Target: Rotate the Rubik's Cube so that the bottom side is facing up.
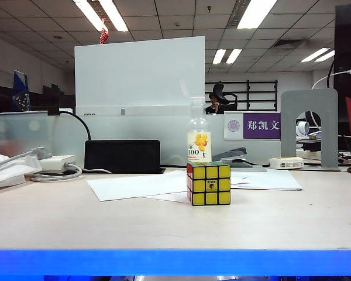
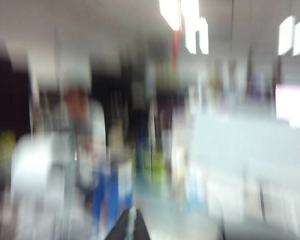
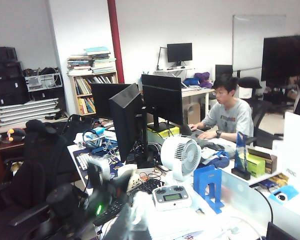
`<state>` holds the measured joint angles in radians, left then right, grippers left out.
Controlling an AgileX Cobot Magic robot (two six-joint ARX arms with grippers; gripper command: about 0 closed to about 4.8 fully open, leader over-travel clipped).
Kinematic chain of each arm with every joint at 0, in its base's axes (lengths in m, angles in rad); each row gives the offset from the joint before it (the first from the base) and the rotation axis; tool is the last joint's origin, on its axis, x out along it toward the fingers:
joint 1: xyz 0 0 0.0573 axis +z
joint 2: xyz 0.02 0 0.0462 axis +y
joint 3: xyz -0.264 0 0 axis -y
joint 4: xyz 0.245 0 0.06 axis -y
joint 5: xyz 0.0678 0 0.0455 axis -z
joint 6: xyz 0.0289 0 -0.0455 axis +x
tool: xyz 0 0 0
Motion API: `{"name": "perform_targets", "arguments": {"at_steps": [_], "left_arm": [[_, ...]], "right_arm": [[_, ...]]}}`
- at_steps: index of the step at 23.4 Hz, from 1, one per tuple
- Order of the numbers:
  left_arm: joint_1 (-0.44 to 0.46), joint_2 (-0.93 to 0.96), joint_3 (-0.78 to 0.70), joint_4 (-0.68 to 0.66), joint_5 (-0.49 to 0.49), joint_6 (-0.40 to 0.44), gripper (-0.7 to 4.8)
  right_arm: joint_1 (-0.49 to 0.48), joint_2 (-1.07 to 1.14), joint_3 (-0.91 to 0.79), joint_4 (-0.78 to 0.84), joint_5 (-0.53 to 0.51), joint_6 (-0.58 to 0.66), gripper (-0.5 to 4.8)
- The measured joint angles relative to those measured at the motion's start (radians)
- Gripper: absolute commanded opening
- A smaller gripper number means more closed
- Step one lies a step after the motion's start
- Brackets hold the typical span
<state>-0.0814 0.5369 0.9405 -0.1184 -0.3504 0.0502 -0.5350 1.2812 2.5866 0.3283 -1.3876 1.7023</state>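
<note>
The Rubik's Cube [image 1: 209,184] stands on the white table [image 1: 105,222], right of centre, with its yellow face and dark centre logo toward the camera and a sliver of red on its left side. Neither arm shows in the exterior view. The left wrist view is smeared by motion. Only my left gripper [image 2: 132,226] reads there, its two dark fingertips pressed together with nothing between them. The right wrist view looks out over an office room, with my right gripper [image 3: 131,224] a dark blur at the frame's edge, shut and holding nothing. The cube is out of both wrist views.
A drink bottle [image 1: 198,137] stands right behind the cube. White paper sheets [image 1: 137,186] lie under and beside it. A black box [image 1: 122,156], a power strip [image 1: 57,162], a stapler [image 1: 234,157] and a grey bracket [image 1: 309,126] line the back. A blue strip [image 1: 175,261] runs along the table's front edge.
</note>
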Motion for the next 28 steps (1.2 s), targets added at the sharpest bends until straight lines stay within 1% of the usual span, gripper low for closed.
{"name": "perform_targets", "arguments": {"at_steps": [1, 2, 3, 4, 5, 6, 7, 8, 9, 10, 11, 12, 13, 14, 15, 16, 18, 19, 22, 24, 25, 26, 27, 28], "left_arm": [[0.0, -0.042, -0.007, -0.152, 0.005, -0.055, -0.06], [0.0, -0.087, -0.019, -0.262, 0.018, -0.095, -0.06], [0.0, -0.119, -0.032, -0.33, 0.032, -0.115, -0.06], [0.0, -0.209, -0.071, -0.386, 0.076, -0.123, -0.06], [0.0, -0.257, -0.097, -0.393, 0.095, -0.126, -0.06], [0.0, -0.386, -0.158, -0.407, 0.127, -0.131, -0.06], [0.0, -0.485, -0.196, -0.399, 0.13, -0.133, -0.06], [-0.001, -0.543, -0.229, -0.393, 0.129, -0.136, -0.06], [-0.006, -0.522, -0.225, -0.426, 0.126, -0.141, -0.06], [-0.005, -0.519, -0.215, -0.501, 0.139, -0.148, -0.06], [-0.006, -0.524, -0.217, -0.543, 0.199, -0.17, -0.06], [-0.006, -0.532, -0.225, -0.55, 0.245, -0.191, -0.06], [-0.006, -0.532, -0.227, -0.544, 0.293, -0.249, -0.06], [-0.006, -0.532, -0.223, -0.533, 0.323, -0.283, -0.06], [-0.006, -0.532, -0.222, -0.496, 0.365, -0.322, -0.06], [-0.006, -0.533, -0.222, -0.475, 0.375, -0.343, -0.06], [-0.006, -0.532, -0.222, -0.437, 0.426, -0.36, -0.06], [-0.006, -0.532, -0.222, -0.426, 0.443, -0.36, -0.06], [-0.007, -0.532, -0.222, -0.428, 0.444, -0.362, -0.06], [-0.007, -0.532, -0.222, -0.433, 0.445, -0.362, -0.06], [-0.007, -0.532, -0.222, -0.435, 0.446, -0.362, -0.06], [-0.007, -0.532, -0.222, -0.44, 0.445, -0.362, -0.06], [-0.007, -0.532, -0.222, -0.455, 0.444, -0.36, -0.06], [-0.007, -0.532, -0.222, -0.473, 0.448, -0.358, -0.06]], "right_arm": [[0.0, 0.002, -0.002, -0.005, 0.011, 0.008, -0.09], [0.0, 0.006, -0.002, -0.005, 0.03, 0.014, -0.09], [0.0, 0.009, -0.003, -0.004, 0.042, 0.018, -0.09], [0.0, 0.022, -0.002, 0.025, 0.068, 0.034, -0.09], [0.0, 0.033, 0.0, 0.051, 0.072, 0.043, -0.08], [0.002, 0.056, 0.001, 0.084, 0.073, 0.063, -0.08], [0.005, 0.084, 0.002, 0.093, 0.068, 0.071, -0.09], [0.018, 0.114, 0.002, 0.098, 0.064, 0.073, -0.09], [0.027, 0.163, 0.001, 0.1, 0.069, 0.068, -0.09], [0.026, 0.195, 0.001, 0.101, 0.069, 0.056, -0.09], [0.026, 0.238, -0.006, 0.094, 0.067, 0.032, -0.09], [0.026, 0.275, -0.006, 0.091, 0.07, 0.007, -0.09], [0.025, 0.333, -0.008, 0.08, 0.072, -0.035, -0.09], [0.024, 0.362, -0.009, 0.078, 0.07, -0.058, -0.09], [0.023, 0.408, -0.011, 0.069, 0.066, -0.076, -0.09], [0.019, 0.442, -0.01, 0.074, 0.064, -0.081, -0.09], [-0.031, 0.522, -0.005, 0.097, 0.06, -0.079, -0.09], [-0.088, 0.571, -0.006, 0.101, 0.064, -0.064, -0.09], [-0.207, 0.671, -0.011, 0.106, 0.078, -0.041, -0.09], [-0.306, 0.7, -0.011, 0.108, 0.075, -0.02, -0.09], [-0.389, 0.714, -0.005, 0.12, 0.075, -0.001, -0.09], [-0.442, 0.722, -0.004, 0.126, 0.079, 0.013, -0.08], [-0.525, 0.74, -0.005, 0.126, 0.097, 0.046, -0.08], [-0.565, 0.753, -0.005, 0.134, 0.111, 0.068, -0.06]]}}
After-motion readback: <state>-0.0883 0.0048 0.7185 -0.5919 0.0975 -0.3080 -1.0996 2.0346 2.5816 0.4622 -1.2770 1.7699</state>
